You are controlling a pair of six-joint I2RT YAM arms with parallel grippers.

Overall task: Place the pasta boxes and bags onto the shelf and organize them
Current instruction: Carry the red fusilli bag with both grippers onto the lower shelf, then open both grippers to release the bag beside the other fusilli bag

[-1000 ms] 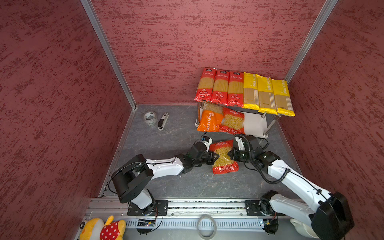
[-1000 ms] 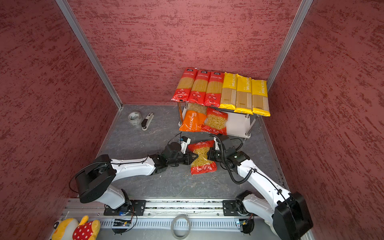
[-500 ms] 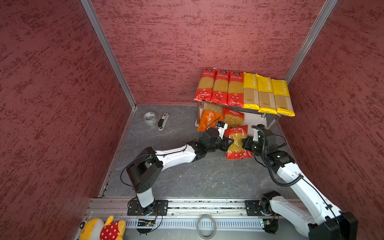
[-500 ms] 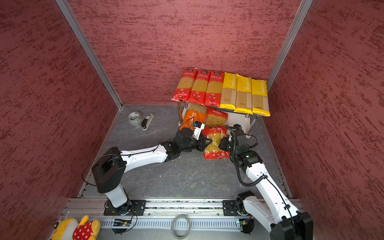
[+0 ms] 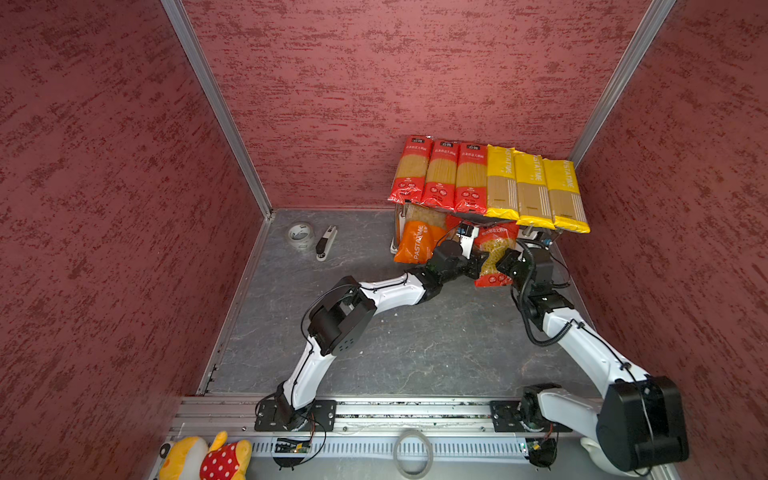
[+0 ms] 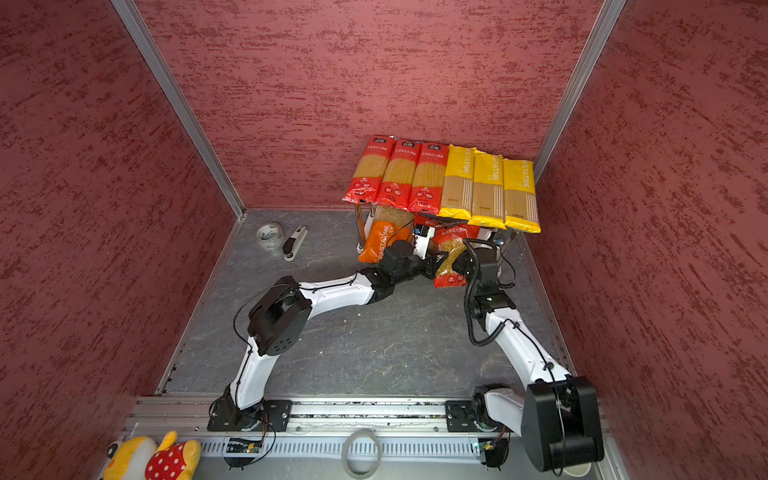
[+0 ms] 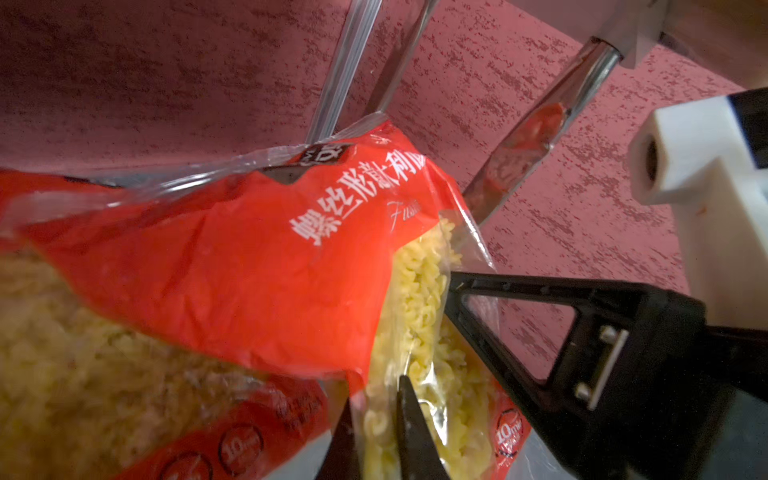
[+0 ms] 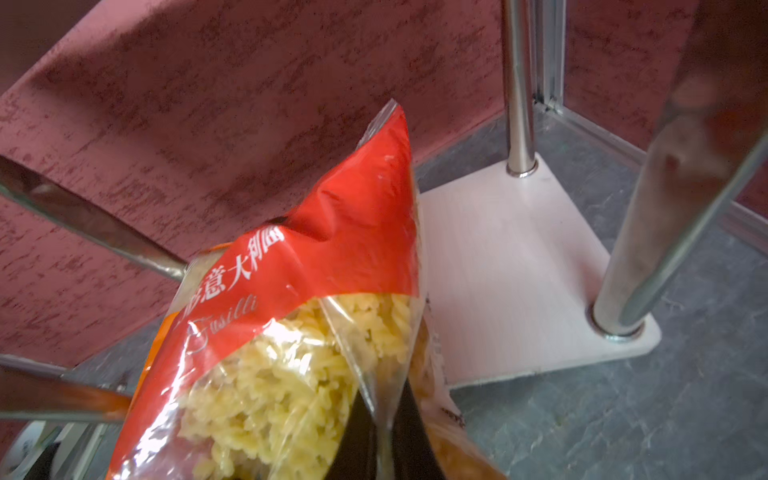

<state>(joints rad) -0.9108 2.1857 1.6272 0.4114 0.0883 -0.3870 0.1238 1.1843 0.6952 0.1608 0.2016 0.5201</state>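
Down at the near left corner, a plush toy lies outside the work floor. Further in, by the left wall, a tape roll and a dark stapler-like tool lie just beside each other on the grey floor, well apart from both arms.

The shelf stands at the far right corner. On its top tier, 3 red spaghetti packs lie side by side on the left and 3 yellow PASTATIME packs on the right, all overhanging the near edge. Below them, at the left end of the lower tier, the orange PASTATIME pack leans outward.

Just right of the orange pack, the left gripper is clenched on the left edge of a red fusilli bag. The bag hangs lifted between the 2 arms at the near edge of the shelf, with its top end tucked under the overhanging packs. The right wrist view shows the white lower board bare just beyond the bag.

The right gripper pinches the clear seam on the bag's right side, jaws pressed together on the plastic.
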